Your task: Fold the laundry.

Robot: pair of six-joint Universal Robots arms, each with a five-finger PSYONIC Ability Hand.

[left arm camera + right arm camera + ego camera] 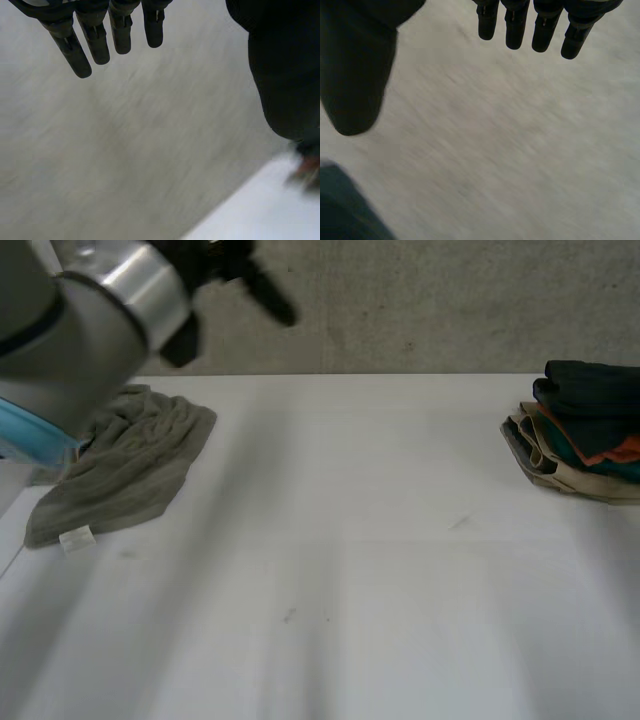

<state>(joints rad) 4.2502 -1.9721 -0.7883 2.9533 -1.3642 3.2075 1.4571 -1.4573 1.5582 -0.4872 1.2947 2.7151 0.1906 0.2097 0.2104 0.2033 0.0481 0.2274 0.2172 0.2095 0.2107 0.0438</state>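
A crumpled grey-green towel lies at the left side of the white table, with a small white label at its near corner. My left arm is raised high over that side, and my left hand is up above the table's far edge, apart from the towel. In the left wrist view my left hand has straight fingers and holds nothing, over a grey surface. My right hand is also open and empty, its fingers straight over a grey surface.
A stack of folded clothes, dark on top with orange, teal and beige below, sits at the table's right edge. The left wrist view shows a corner of the white table past the thumb.
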